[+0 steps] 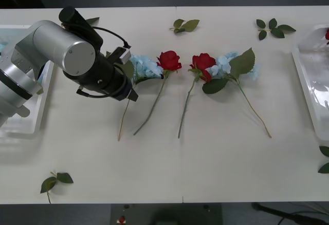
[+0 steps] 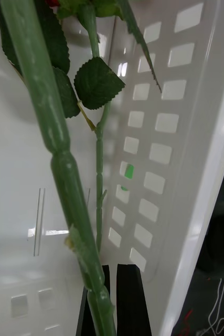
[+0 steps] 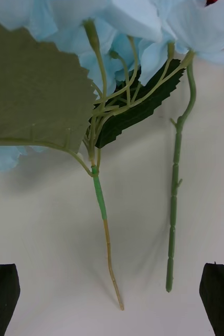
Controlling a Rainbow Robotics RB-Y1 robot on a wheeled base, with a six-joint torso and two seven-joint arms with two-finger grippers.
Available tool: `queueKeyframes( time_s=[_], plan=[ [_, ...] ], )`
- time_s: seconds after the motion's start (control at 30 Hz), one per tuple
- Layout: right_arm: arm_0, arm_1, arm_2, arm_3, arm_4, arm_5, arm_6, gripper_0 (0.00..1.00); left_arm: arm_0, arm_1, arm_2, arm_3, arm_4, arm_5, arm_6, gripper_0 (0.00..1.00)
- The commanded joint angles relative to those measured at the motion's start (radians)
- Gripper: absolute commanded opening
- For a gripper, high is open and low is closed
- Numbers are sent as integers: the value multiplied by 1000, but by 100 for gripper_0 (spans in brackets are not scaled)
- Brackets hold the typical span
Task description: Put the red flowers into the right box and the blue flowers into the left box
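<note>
Hovering over a blue flower [image 3: 98, 157] — left gripper [image 3: 112, 299] (jaws wide apart, empty); right gripper [image 2: 112, 302] clamping a red-flower stem [image 2: 64, 178].

Right gripper [image 2: 112, 294] pinching rose stem [image 2: 64, 173], seemingly over right box [image 2: 164, 131]

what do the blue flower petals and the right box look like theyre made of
Blue flower petals: seemingly fabric, matte and soft-edged, on a jointed, molded plastic-looking stem. Right box: probably glossy translucent white plastic, judging by its reflections and molded slot pattern.
</note>
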Motion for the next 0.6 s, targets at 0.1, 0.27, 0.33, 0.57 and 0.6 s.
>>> queueKeyframes(
  time_s=[0.1,0.27,0.33,0.57,0.6],
  plan=[
    [-4,-42,-15,91,35,-98,-20,0,-15,-28,-26,-10,-113,21,74,100],
    [-4,-42,13,159,28,-182,-34,0,-19,-70,-26,42,-167,33,73,100],
    [-4,-42,28,182,28,-210,-37,0,-24,-88,-26,64,-181,33,68,100],
    [-6,-42,86,194,-3,-251,-45,29,-35,-152,-29,139,-259,33,63,100],
    [-4,-42,88,194,-6,-258,-43,50,-35,-157,-29,141,-273,33,63,100]
  ],
)
